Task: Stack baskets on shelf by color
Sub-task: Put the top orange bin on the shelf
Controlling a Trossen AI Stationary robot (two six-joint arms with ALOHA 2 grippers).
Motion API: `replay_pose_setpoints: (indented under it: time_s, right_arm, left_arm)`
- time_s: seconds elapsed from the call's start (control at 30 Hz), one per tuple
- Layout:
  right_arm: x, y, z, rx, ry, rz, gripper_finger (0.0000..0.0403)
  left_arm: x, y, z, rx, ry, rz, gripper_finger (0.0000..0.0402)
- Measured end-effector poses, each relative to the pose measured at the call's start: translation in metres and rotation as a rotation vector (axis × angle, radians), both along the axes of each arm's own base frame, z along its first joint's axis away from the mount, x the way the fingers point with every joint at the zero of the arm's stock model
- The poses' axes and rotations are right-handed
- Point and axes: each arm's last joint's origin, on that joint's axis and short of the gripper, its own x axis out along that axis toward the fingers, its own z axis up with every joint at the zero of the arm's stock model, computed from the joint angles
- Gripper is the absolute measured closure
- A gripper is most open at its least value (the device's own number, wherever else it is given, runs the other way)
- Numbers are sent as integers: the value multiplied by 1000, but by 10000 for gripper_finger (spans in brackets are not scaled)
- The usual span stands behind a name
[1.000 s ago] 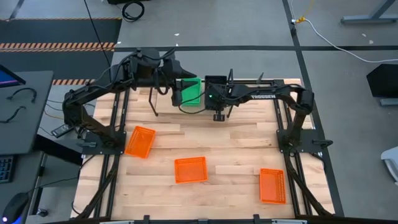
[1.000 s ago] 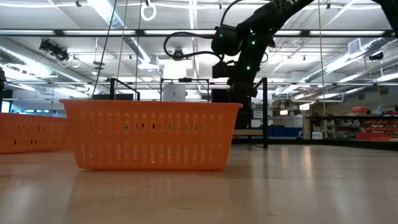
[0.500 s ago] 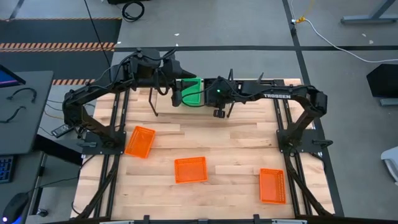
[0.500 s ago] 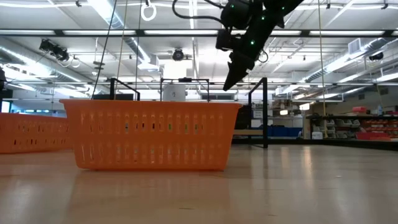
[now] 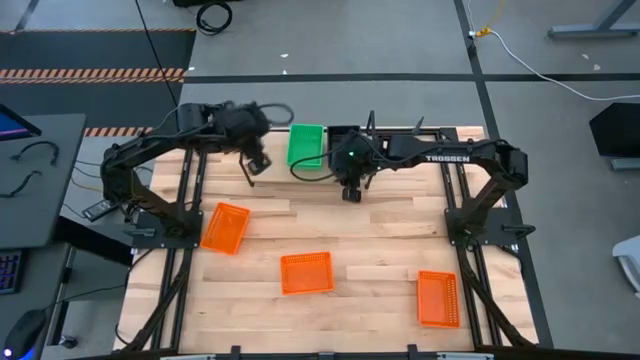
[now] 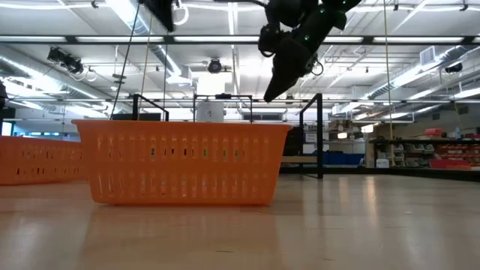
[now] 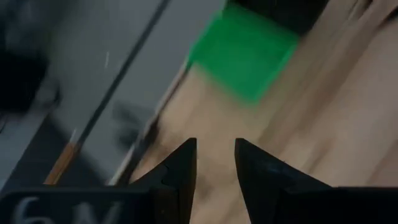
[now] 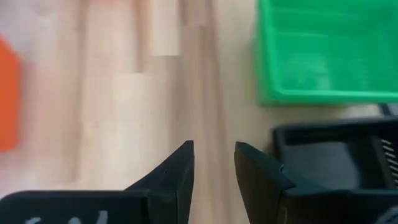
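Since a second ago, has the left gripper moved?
Yes. The left gripper has pulled away from the green basket, which sits on the shelf.

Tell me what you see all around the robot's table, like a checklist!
Surface: pale wooden tabletop, bare between baskets.
Job's things: bright green mesh plastic basket beside a black basket at the far edge, near the black metal shelf; three orange mesh baskets loose.
Clutter: nothing seen.
Tools: left tool and right tool open, empty.
Cables: black coil, white cable on floor.
Surroundings: grey desk.
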Motion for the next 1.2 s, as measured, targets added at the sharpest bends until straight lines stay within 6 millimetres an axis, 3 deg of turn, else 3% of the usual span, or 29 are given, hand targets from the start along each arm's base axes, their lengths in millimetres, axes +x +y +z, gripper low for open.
replay_pose_setpoints:
  time_s: [0.07, 0.27, 0.5, 0.7, 0.9, 1.2]
  right_arm:
    - [1, 5, 1, 36, -12, 41, 282]
    - [-2, 27, 14, 126, -73, 177, 282]
    - [-17, 52, 43, 142, -166, 279, 282]
    - [-22, 70, 46, 178, -143, 299, 282]
    - [-24, 99, 43, 141, -94, 351, 282]
    - [-25, 132, 45, 168, -108, 425, 282]
  left_arm:
    - [-11, -2, -5, -26, 94, 64, 285]
    - [-6, -17, -30, -68, 157, -1, 285]
    - [-4, -40, -122, -235, 429, -55, 285]
    - [-12, -79, -171, -269, 527, -111, 285]
    - [-41, -115, -192, -261, 600, -128, 285]
    - [-71, -145, -212, -358, 479, -48, 285]
